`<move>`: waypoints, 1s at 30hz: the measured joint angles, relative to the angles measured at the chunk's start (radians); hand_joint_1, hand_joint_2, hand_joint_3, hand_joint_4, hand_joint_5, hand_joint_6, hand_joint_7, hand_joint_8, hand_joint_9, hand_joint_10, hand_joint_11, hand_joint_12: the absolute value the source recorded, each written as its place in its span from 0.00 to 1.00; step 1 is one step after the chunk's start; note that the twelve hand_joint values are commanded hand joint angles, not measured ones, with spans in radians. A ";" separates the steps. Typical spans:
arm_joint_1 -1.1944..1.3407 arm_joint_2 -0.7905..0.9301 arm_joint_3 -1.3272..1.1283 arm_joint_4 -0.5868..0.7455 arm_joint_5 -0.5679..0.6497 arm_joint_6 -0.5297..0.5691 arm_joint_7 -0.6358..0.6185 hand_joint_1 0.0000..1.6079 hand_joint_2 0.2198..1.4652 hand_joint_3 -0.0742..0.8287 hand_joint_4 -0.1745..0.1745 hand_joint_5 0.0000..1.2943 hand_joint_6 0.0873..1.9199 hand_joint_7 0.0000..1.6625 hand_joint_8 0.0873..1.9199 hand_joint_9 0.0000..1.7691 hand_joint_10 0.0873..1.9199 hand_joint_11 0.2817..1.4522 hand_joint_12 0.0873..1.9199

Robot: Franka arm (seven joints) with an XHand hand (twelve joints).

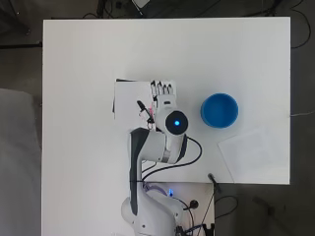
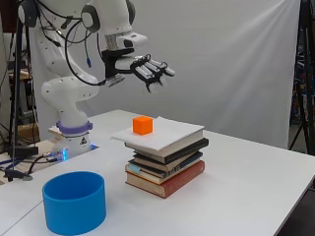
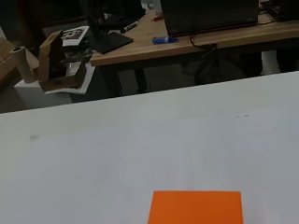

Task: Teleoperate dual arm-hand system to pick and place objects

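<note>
1. Orange cube [image 2: 143, 125]: sits on the white top cover of a stack of books [image 2: 165, 162], near the edge of that cover closest to the arm's base. It lies below the hand [image 2: 147, 69], clear of it and untouched; the side view places it under the palm rather than the fingertips. In the wrist view its top face fills the lower middle of the frame.
2. Hand: black and white, fingers straight and spread, holding nothing, palm turned down above the stack.
3. Key relation: by my reading, the coming move is a plain descent onto the cube. The cube has no long axis, so wrist turn matters little; only one arm is present.
4. Blue bowl [image 2: 74, 207]: round, open-topped, standing on the white surface [image 2: 256, 191] well apart from the stack, off to the hand's side. Judged the likely drop point.
5. Writing: none legible on cube, bowl or book spines.
</note>
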 joint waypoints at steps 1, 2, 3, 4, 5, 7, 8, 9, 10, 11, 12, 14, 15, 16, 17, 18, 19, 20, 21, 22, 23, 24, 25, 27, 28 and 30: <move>0.000 0.004 -0.003 0.007 -0.003 -0.001 0.009 0.11 0.44 0.08 0.62 0.03 0.00 0.04 0.00 0.12 0.03 0.12 0.01; 0.000 0.010 -0.005 0.013 -0.006 -0.004 0.015 0.09 0.44 0.08 0.63 0.03 0.00 0.04 0.00 0.12 0.00 0.12 0.00; 0.000 0.018 -0.006 0.020 -0.009 -0.008 0.020 0.08 0.45 0.08 0.64 0.03 0.00 0.04 0.00 0.12 0.00 0.12 0.00; 0.000 0.028 -0.008 0.028 -0.012 -0.014 0.023 0.07 0.45 0.09 0.66 0.03 0.00 0.04 0.00 0.13 0.00 0.12 0.00; 0.000 0.040 -0.010 0.035 -0.014 -0.020 0.024 0.07 0.46 0.09 0.68 0.03 0.00 0.04 0.00 0.13 0.00 0.13 0.00; 0.000 0.067 -0.012 0.048 -0.017 -0.031 0.026 0.06 0.46 0.09 0.71 0.01 0.00 0.04 0.00 0.13 0.00 0.13 0.00; 0.000 0.081 -0.013 0.053 -0.019 -0.035 0.027 0.06 0.46 0.09 0.72 0.01 0.00 0.04 0.00 0.13 0.00 0.14 0.00; 0.000 0.096 -0.013 0.056 -0.021 -0.039 0.026 0.05 0.47 0.09 0.72 0.01 0.00 0.04 0.00 0.13 0.00 0.14 0.00; -0.001 0.111 -0.013 0.058 -0.022 -0.040 0.026 0.05 0.47 0.09 0.73 0.01 0.00 0.04 0.00 0.14 0.00 0.16 0.00; -0.001 0.126 -0.013 0.058 -0.024 -0.040 0.026 0.05 0.48 0.09 0.74 0.04 0.00 0.06 0.00 0.17 0.00 0.18 0.00; -0.001 0.140 -0.012 0.057 -0.026 -0.038 0.026 0.05 0.50 0.09 0.76 0.09 0.00 0.09 0.00 0.21 0.00 0.20 0.00; -0.001 0.165 -0.010 0.051 -0.028 -0.029 0.029 0.05 0.52 0.09 0.80 0.17 0.00 0.15 0.00 0.25 0.00 0.22 0.00; -0.002 0.175 -0.008 0.047 -0.028 -0.024 0.031 0.05 0.53 0.09 0.80 0.19 0.00 0.17 0.00 0.27 0.00 0.22 0.00; -0.002 0.184 -0.006 0.041 -0.028 -0.018 0.033 0.05 0.53 0.09 0.80 0.20 0.00 0.18 0.00 0.27 0.00 0.22 0.00; -0.002 0.191 -0.004 0.035 -0.029 -0.013 0.035 0.05 0.53 0.08 0.80 0.21 0.00 0.20 0.00 0.28 0.00 0.22 0.00; -0.003 0.196 -0.002 0.028 -0.029 -0.007 0.037 0.04 0.53 0.08 0.79 0.21 0.00 0.21 0.00 0.29 0.00 0.22 0.00; -0.003 0.198 0.000 0.022 -0.029 -0.003 0.039 0.04 0.53 0.08 0.79 0.21 0.00 0.21 0.00 0.29 0.00 0.22 0.00; -0.004 0.197 0.001 0.016 -0.029 0.001 0.040 0.04 0.53 0.08 0.78 0.21 0.00 0.22 0.00 0.29 0.00 0.22 0.00; -0.004 0.194 0.003 0.010 -0.028 0.006 0.041 0.05 0.53 0.09 0.78 0.21 0.00 0.22 0.00 0.29 0.00 0.22 0.00; -0.005 0.188 0.004 0.003 -0.028 0.010 0.041 0.05 0.54 0.09 0.78 0.21 0.00 0.22 0.00 0.28 0.00 0.22 0.00; -0.005 0.180 0.006 -0.005 -0.027 0.014 0.040 0.05 0.54 0.09 0.78 0.21 0.00 0.22 0.00 0.28 0.00 0.23 0.00; -0.005 0.170 0.007 -0.013 -0.026 0.017 0.039 0.05 0.54 0.09 0.77 0.21 0.00 0.22 0.00 0.28 0.00 0.23 0.00; -0.006 0.158 0.009 -0.021 -0.025 0.020 0.037 0.06 0.54 0.09 0.77 0.21 0.00 0.21 0.00 0.28 0.00 0.23 0.00; -0.007 0.132 0.012 -0.039 -0.022 0.026 0.035 0.06 0.55 0.09 0.76 0.21 0.00 0.21 0.00 0.28 0.00 0.23 0.00; -0.007 0.116 0.014 -0.049 -0.020 0.030 0.035 0.06 0.55 0.09 0.75 0.21 0.00 0.21 0.00 0.28 0.00 0.23 0.00; -0.008 0.085 0.019 -0.070 -0.016 0.039 0.036 0.06 0.54 0.09 0.75 0.21 0.00 0.20 0.00 0.26 0.00 0.23 0.00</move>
